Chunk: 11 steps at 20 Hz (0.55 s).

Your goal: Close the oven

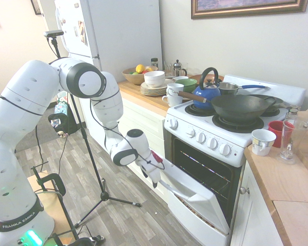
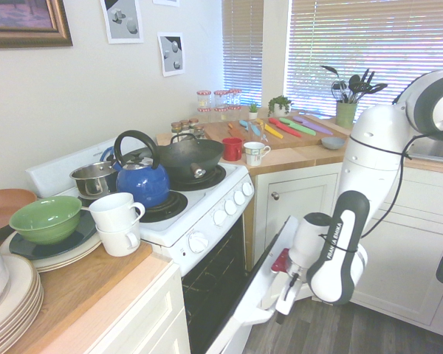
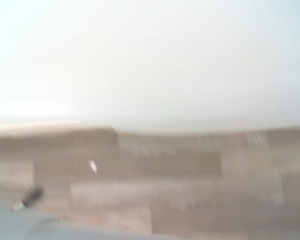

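Observation:
The white oven stands between white cabinets, with its drop-down door tilted about halfway up and the dark interior with wire racks still showing above it. My gripper is pressed against the outer side of the door at its free upper edge. From the other side, the gripper sits under the raised edge of the door, in front of the oven. The wrist view is blurred: a white surface fills the top, with wood floor below.
A blue kettle, a black wok and a small pot sit on the stovetop. A white mug and a red cup stand on the wooden counter to the right. White cabinets flank the oven. Wood floor lies in front.

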Tool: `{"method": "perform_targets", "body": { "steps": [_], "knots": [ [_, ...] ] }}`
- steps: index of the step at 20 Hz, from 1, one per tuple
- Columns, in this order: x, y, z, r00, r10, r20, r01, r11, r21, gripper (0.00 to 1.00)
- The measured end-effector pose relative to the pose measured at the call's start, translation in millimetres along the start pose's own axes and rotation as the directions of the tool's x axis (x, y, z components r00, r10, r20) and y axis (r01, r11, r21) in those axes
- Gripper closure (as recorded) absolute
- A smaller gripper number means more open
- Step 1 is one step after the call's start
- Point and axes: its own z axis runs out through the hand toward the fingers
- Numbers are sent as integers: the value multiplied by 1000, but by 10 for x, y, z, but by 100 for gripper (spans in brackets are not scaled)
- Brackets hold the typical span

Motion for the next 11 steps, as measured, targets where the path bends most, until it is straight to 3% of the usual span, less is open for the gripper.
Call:
{"method": "perform_targets", "body": {
  "steps": [5, 8, 11],
  "knots": [
    [203, -605, -403, 1000, 12, -3, -12, 999, 32, 0],
    [408, -539, -961, 999, 33, 34, -33, 999, 4, 0],
    [557, -242, -1479, 996, 12, 87, -4, 996, -88, 0]
  ]
}}
